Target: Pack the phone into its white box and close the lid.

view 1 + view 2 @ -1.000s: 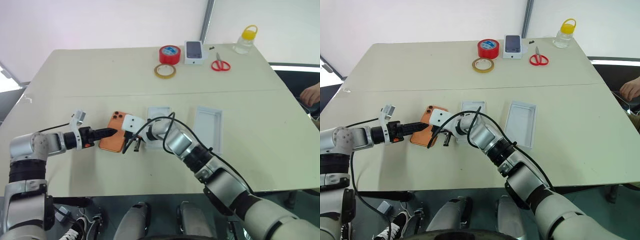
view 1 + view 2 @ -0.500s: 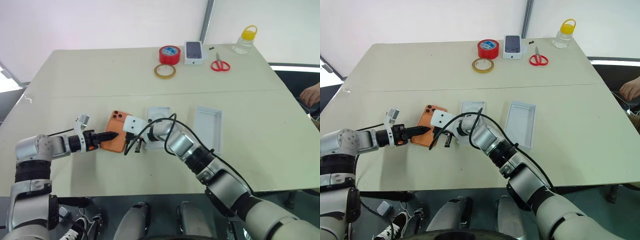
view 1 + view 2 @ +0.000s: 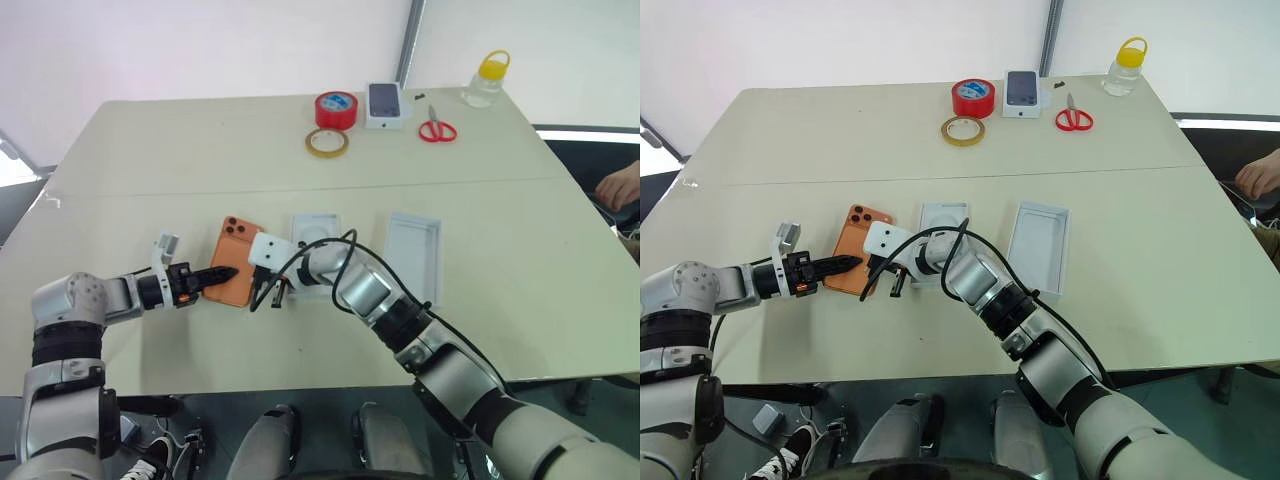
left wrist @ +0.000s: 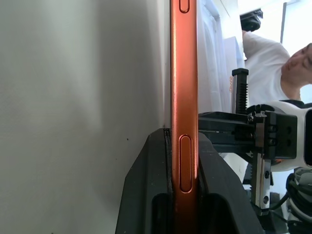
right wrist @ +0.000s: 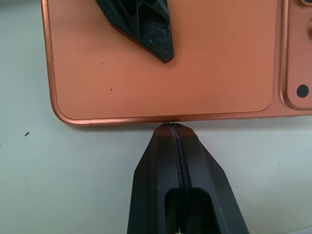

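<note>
- Right now the step in hand is the pickup: the left gripper (image 3: 228,272) has its two fingers clamped on the long edge of the phone (image 3: 231,273), one finger above and one below, as the left wrist view shows.
- The right gripper (image 3: 268,296) is fully closed, holding nothing, with its tip pressed against the phone's opposite long edge, apparently bracing it.
- The phone lies back-up on the table (image 3: 150,150), between the two grippers; whether it has left the surface yet is hard to tell.
- The white box (image 3: 316,258) sits just beyond the right gripper, open and apparently empty; the lid (image 3: 415,256) lies farther out on that same side, apart from the box.
- Next move calls for lifting the phone and carrying it across to the box. The right gripper and its wrist sit directly between phone and box, so that arm likely needs to pull back first.
- Far off, well past both grippers: red tape roll (image 3: 339,108), tan tape ring (image 3: 328,142), small box with a phone picture (image 3: 387,104), scissors (image 3: 433,128), yellow-capped jar (image 3: 484,80). None obstructs.
- A person's hand (image 3: 620,187) shows at the table's right edge.
</note>
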